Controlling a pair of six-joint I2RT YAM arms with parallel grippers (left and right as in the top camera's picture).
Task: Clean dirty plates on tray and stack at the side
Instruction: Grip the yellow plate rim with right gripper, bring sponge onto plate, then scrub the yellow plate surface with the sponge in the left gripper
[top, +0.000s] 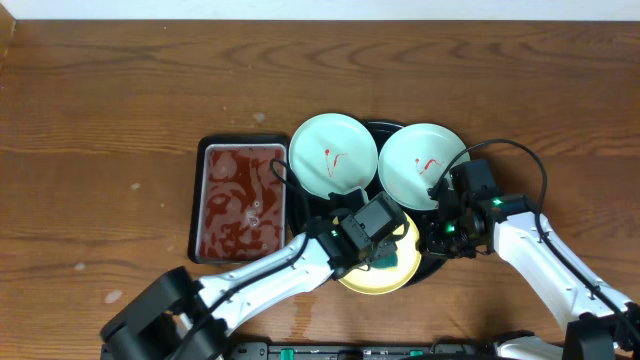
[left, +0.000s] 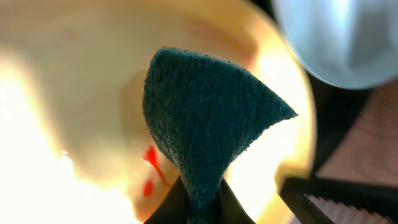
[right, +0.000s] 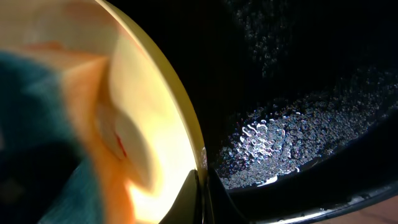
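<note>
The left claw (left: 198, 208) is pinching a dark green sponge (left: 205, 118), holding it low over the yellow plate (top: 372, 285) near red smears (left: 149, 171). The right claw (right: 202, 193) is clamping that plate's right rim. The plate is sitting at the black tray's (top: 388, 127) front edge. A mint plate (top: 333, 157) and a second mint plate (top: 423, 165) are crowding the back. The sauce tray (top: 240, 200) is closing off the left, and bare tabletop (top: 100, 110) is lying beyond.

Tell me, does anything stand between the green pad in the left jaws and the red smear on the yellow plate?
Nothing visible does. The green pad, pinched in the jaws of the left gripper, hangs over the yellow plate, and the red smear lies uncovered beside its lower edge.
</note>
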